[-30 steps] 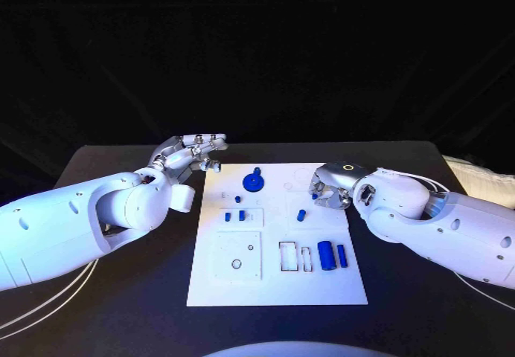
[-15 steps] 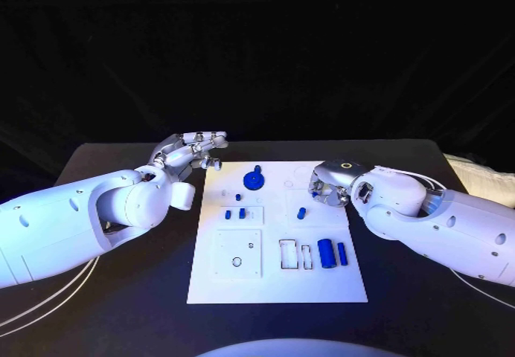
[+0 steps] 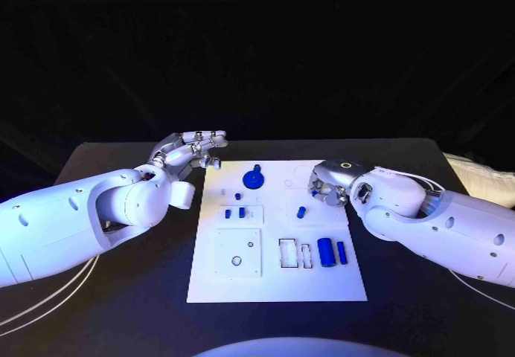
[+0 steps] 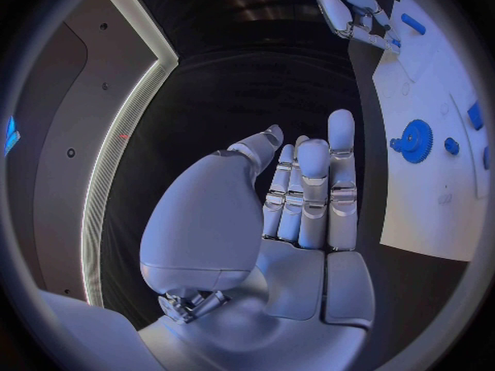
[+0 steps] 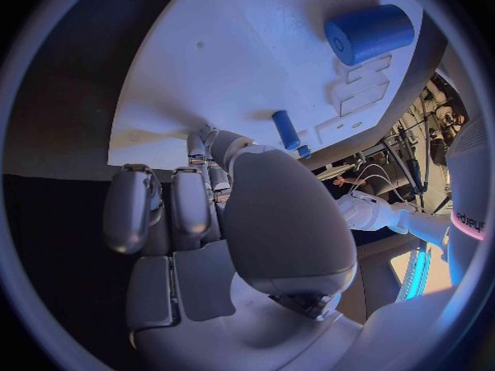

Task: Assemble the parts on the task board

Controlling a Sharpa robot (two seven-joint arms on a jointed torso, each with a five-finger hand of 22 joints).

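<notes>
The white task board (image 3: 277,286) is laid in the middle of the black tabletop (image 3: 97,312), its long side running away from the robot. A blue gear (image 3: 254,180) is seen on the far part of the board, with a small blue peg (image 3: 238,196) just on the near side of it. Two short blue pins (image 3: 234,213) are set side by side at mid-board, and another small blue pin (image 3: 301,212) is found toward the right edge. On the near right part, a thick blue cylinder (image 3: 325,253) and a thinner blue rod (image 3: 341,253) are laid next to each other, beside a rectangular slot (image 3: 289,254). A raised square plate (image 3: 238,253) is seen on the near left part of the board.

The left robot hand (image 3: 193,150) is held above the tabletop just off the far left corner of the board; its fingers (image 4: 309,185) are extended close together and nothing is held in it. The right robot hand (image 3: 326,190) is lowered at the board's right edge, near the small blue pin, with its fingers (image 5: 170,206) curled inward. A small blue peg is pinched in it, though the fingertips are hidden behind the palm in the wrist view.
</notes>
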